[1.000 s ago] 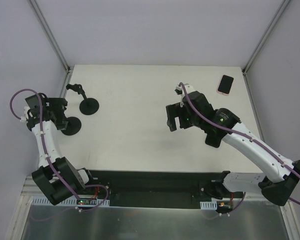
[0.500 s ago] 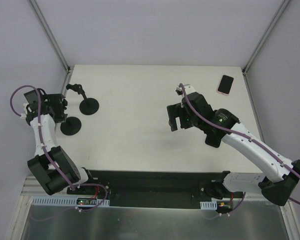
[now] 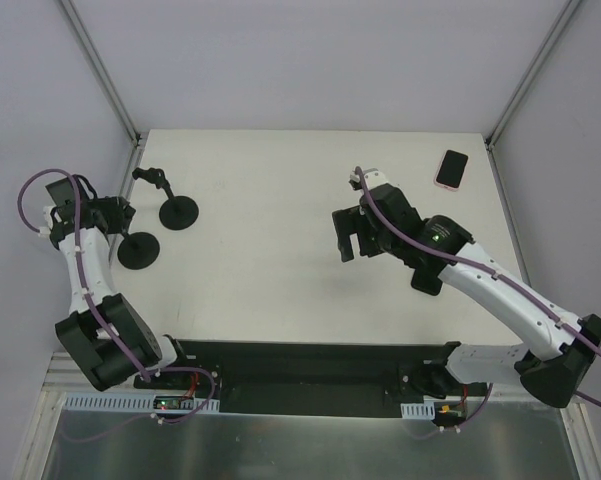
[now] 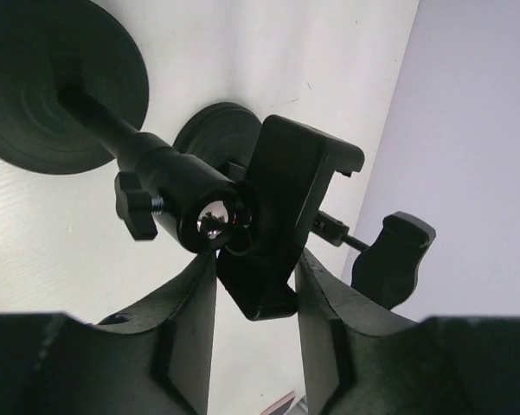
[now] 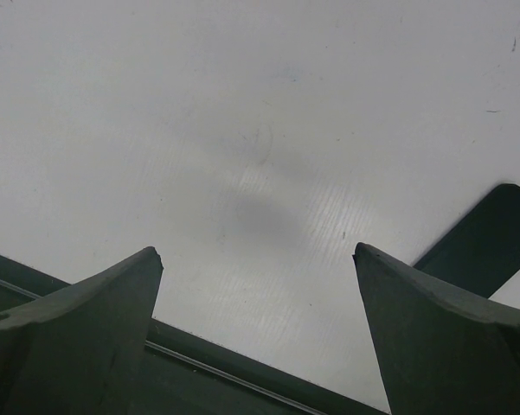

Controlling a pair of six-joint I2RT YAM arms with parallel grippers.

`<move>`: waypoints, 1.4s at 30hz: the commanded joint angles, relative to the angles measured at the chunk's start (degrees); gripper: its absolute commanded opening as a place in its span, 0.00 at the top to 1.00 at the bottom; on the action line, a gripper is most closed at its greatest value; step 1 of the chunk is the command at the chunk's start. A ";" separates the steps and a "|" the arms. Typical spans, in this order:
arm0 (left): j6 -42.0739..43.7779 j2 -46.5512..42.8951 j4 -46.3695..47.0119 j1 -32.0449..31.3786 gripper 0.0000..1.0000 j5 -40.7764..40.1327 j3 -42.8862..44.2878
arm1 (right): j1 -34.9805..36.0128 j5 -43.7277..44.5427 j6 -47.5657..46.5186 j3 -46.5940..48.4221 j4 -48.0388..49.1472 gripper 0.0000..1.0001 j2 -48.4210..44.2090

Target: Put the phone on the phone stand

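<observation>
The phone (image 3: pixel 452 168), black-screened in a pink case, lies flat at the table's far right corner, far from both grippers. A black phone stand (image 3: pixel 138 250) with a round base stands at the left edge. My left gripper (image 3: pixel 110 215) is at its top. In the left wrist view the stand's holder (image 4: pixel 281 199) sits between my fingers (image 4: pixel 329 311), which press on both of its sides; my left gripper (image 4: pixel 255 264) is shut on it. My right gripper (image 3: pixel 345 235) hangs open over mid-table, and in its wrist view the right gripper (image 5: pixel 260 259) has only bare table between its fingers.
A second black stand (image 3: pixel 178 212) with a jointed arm (image 3: pixel 152 178) stands just behind the first; its base (image 4: pixel 216 134) and knob (image 4: pixel 394 259) show in the left wrist view. White walls and frame posts close in the table. A black rail (image 3: pixel 310 365) runs along the near edge.
My left gripper's jaws have closed from wide open onto the stand's holder, and the left wrist shifted slightly toward the table's far side. The right arm has hardly moved.
</observation>
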 commanded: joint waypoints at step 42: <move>68.03 7.35 -18.19 -67.06 1.00 10.50 21.06 | 1.83 -7.80 13.75 -27.78 31.99 0.04 -14.98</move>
